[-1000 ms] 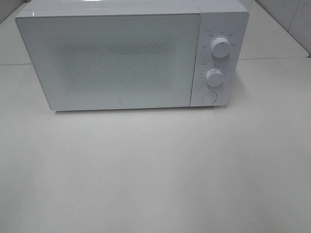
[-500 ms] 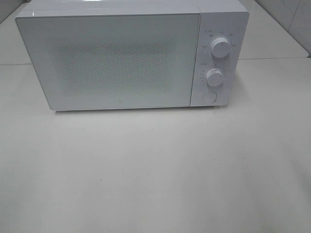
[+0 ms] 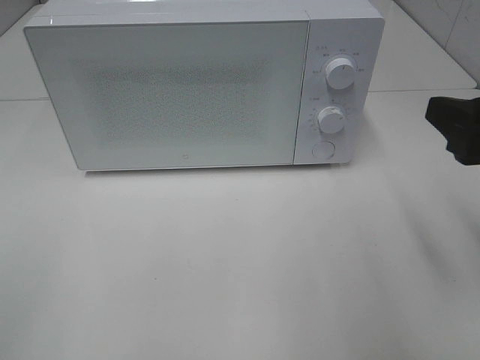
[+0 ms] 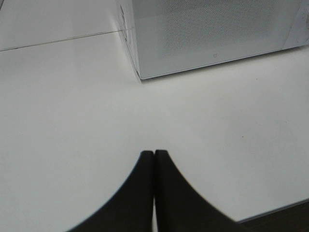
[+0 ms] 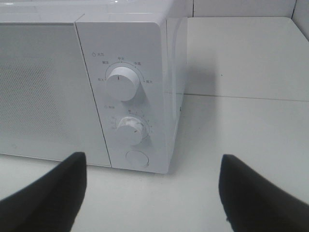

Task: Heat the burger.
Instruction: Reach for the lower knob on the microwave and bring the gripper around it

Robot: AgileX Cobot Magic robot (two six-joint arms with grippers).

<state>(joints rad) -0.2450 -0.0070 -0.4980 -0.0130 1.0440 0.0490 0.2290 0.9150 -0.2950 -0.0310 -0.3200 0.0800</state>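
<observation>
The burger is out of view in every frame. A white microwave [image 3: 187, 90] stands at the back of the table with its door [image 3: 172, 94] closed; nothing shows through the frosted panel. My right gripper [image 3: 457, 131] enters at the right edge, level with the control panel. In the right wrist view the right gripper [image 5: 152, 155] is open and empty, its dark fingers [image 5: 53, 193] spread wide in front of the panel. My left gripper [image 4: 154, 152] is shut on nothing, low over the table in front of the microwave's left corner [image 4: 140, 72].
The control panel carries an upper knob [image 3: 341, 75], a lower knob [image 3: 331, 118] and a round button [image 3: 322, 150]. A white tabletop [image 3: 240, 262] spreads in front of the microwave. A seam in the table [image 3: 420, 91] runs behind it.
The right gripper has come into the exterior view from the right edge; earlier no arm showed there. The microwave has not moved.
</observation>
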